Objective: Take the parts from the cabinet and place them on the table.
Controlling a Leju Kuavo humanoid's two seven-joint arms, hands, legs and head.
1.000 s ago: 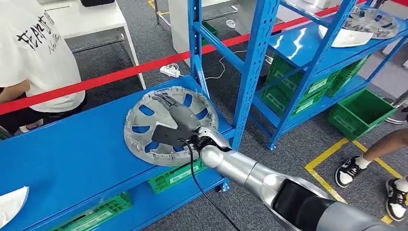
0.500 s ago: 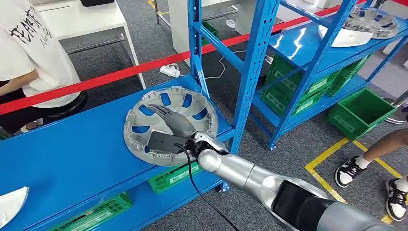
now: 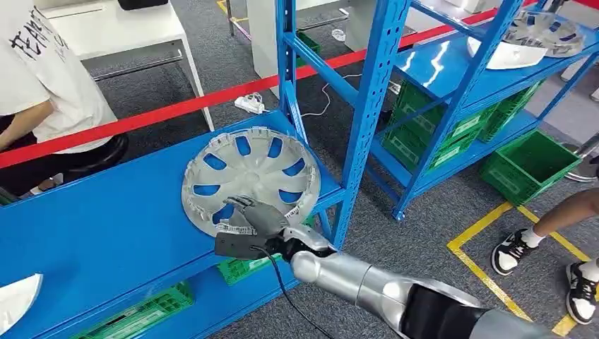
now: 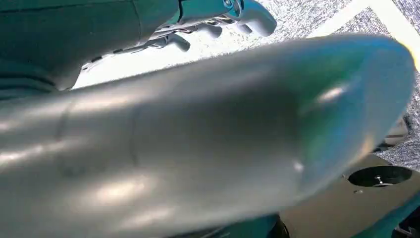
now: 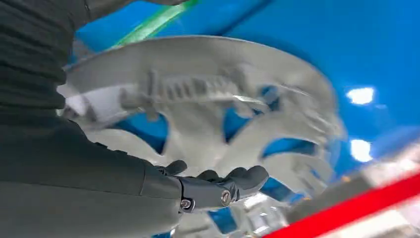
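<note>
blue steel shelving fills a workshop with grey carpet, a red barrier tape strung behind it, where a silver wheel cover lies flat on the upper blue shelf, close to the front edge and beside the upright post. the right robot hand sits at the cover's six o'clock rim, its fingers stretched out low against the disc and pinching nothing; from the wrist they appear to reach under the raised edge, though contact cannot be confirmed. the left robot hand hangs over the floor with fingers loosely curled, and whether it is closed cannot be told. the cover looks like thin moulded plastic: light, fairly stiff, smooth and likely slippery, with clip tabs around the rim that could snap. the spoke openings or the rim edge seem the best places to hook and lift it. a person in a white shirt sits at ten o'clock; green crates stand at three o'clock.
</note>
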